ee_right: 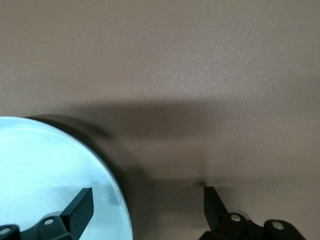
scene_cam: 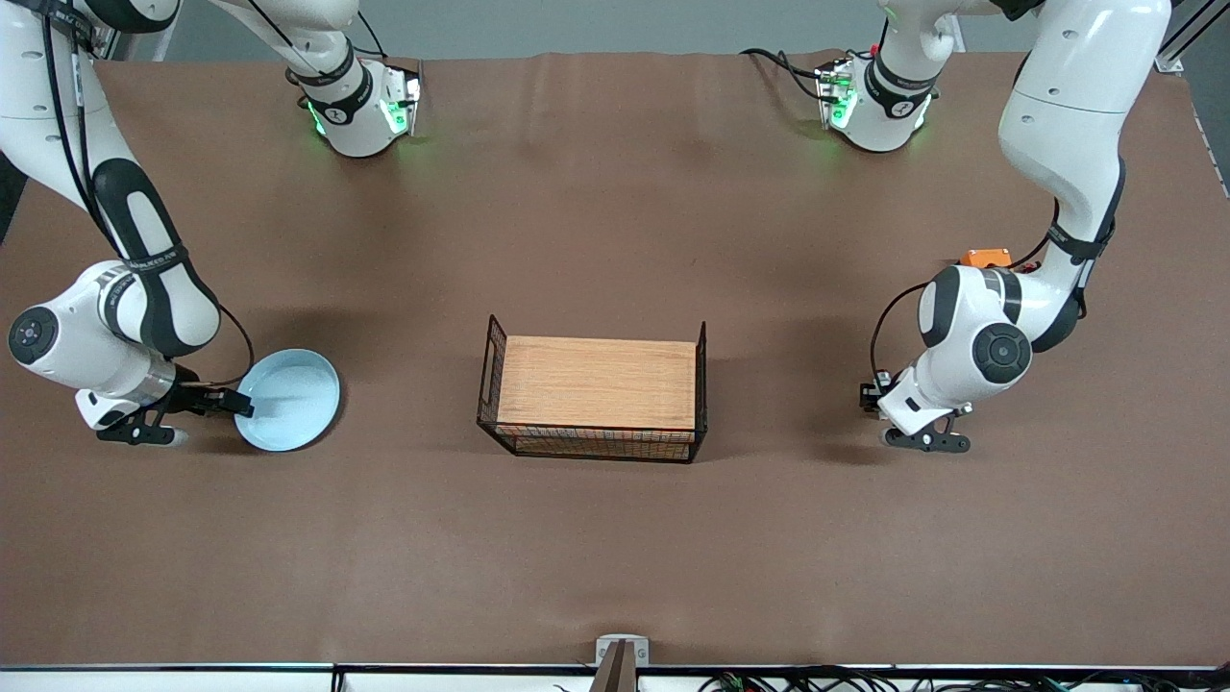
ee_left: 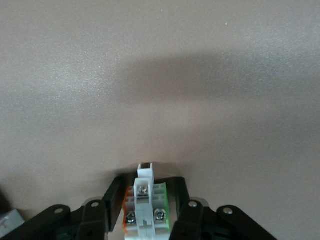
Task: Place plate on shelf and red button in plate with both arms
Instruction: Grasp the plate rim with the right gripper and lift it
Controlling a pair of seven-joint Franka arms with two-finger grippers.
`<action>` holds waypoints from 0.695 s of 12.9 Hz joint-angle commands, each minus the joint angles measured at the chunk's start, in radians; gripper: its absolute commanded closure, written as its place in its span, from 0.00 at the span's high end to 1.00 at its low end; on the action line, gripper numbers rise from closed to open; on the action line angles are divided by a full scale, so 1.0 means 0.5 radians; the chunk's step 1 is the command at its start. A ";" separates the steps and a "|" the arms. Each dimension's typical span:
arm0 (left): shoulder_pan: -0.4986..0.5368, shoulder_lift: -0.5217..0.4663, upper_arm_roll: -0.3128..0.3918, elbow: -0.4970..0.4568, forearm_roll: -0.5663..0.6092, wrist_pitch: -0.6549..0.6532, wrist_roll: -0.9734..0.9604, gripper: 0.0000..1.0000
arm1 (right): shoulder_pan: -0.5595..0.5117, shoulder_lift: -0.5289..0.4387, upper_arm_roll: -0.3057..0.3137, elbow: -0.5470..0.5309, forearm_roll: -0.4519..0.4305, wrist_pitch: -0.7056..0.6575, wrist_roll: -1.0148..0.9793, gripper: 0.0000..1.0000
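Your right gripper point(ee_right: 147, 205) straddles the round pale blue plate's point(scene_cam: 293, 399) rim, jaws open, ready to pinch; your left gripper point(ee_left: 145, 210) is closing on the white-and-grey red button point(ee_left: 145, 205).

Left claw point(scene_cam: 873, 402) and the red button point(ee_left: 145, 207) it is closing on are partly masked in the front view by the arm's own wrist, the button's end cap unseen in the left wrist view; the plate point(ee_right: 50, 175) is cut by the right wrist view's edge.
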 commanded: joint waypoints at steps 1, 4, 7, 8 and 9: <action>0.010 -0.001 -0.004 -0.005 0.019 -0.028 0.043 0.38 | 0.002 -0.010 0.003 -0.019 0.035 -0.054 -0.001 0.90; 0.019 -0.026 -0.004 0.010 0.019 -0.114 0.086 0.29 | 0.008 -0.025 0.003 -0.009 0.035 -0.192 0.002 0.57; 0.019 -0.093 -0.004 0.013 0.016 -0.124 0.080 0.28 | 0.011 -0.047 0.006 0.012 0.035 -0.254 -0.001 0.09; 0.022 -0.127 -0.004 0.016 0.016 -0.148 0.080 0.28 | 0.011 -0.059 0.006 0.018 0.032 -0.257 -0.001 0.01; 0.025 -0.169 -0.004 0.025 0.016 -0.203 0.083 0.28 | 0.011 -0.080 0.006 0.030 0.032 -0.272 -0.001 0.00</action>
